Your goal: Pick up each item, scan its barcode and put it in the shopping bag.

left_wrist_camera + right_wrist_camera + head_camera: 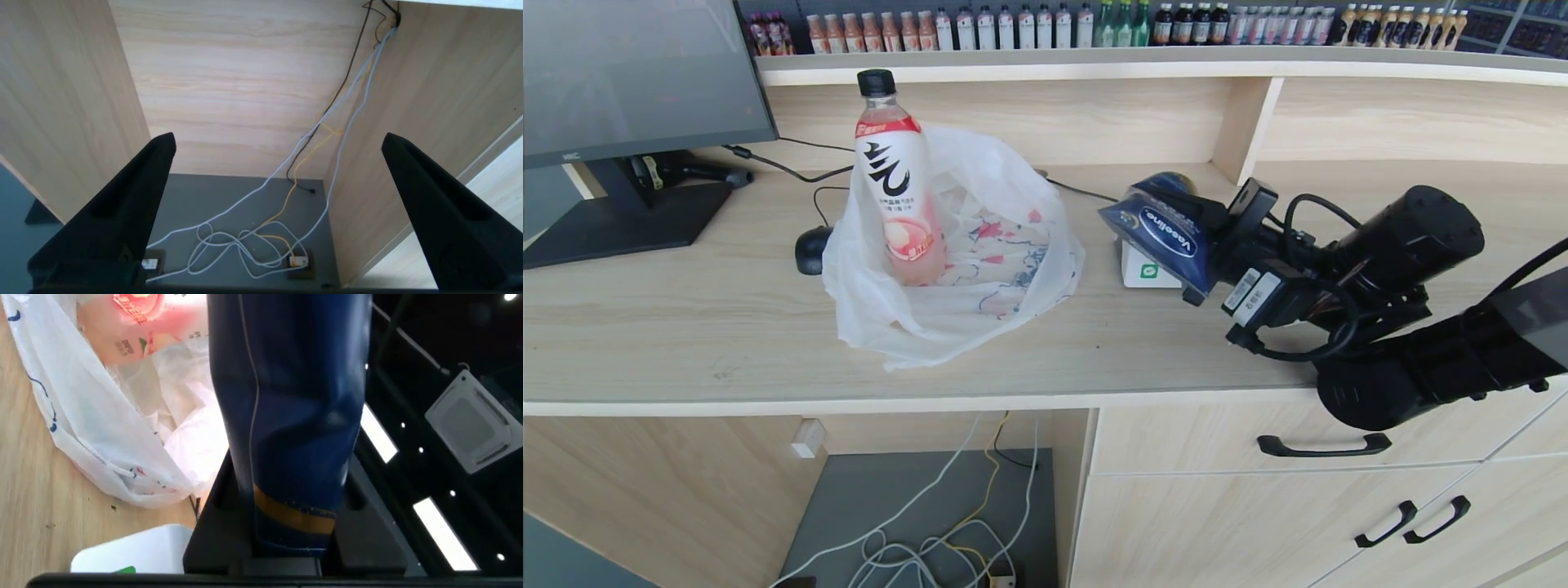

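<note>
Under the counter (686, 327) the left gripper (278, 147) hangs, fingers spread. On top, a pink bottle (894, 180) stands upright in the shopping bag (988, 278); right of it the right gripper (1205, 245) pinches a blue pack (1164, 229) over a white box (1147, 273).

Our right arm (1413, 237) comes in from the right above the edge of the tabletop (686, 327). Our right gripper (1201, 245) points toward the left, its fingers (211, 531) closed on both sides of a blue pouch (1156, 229). Our left gripper (278, 208) hangs lower than the tabletop, pointing nearly level, its fingers (122, 220) spread wide apart.
</note>
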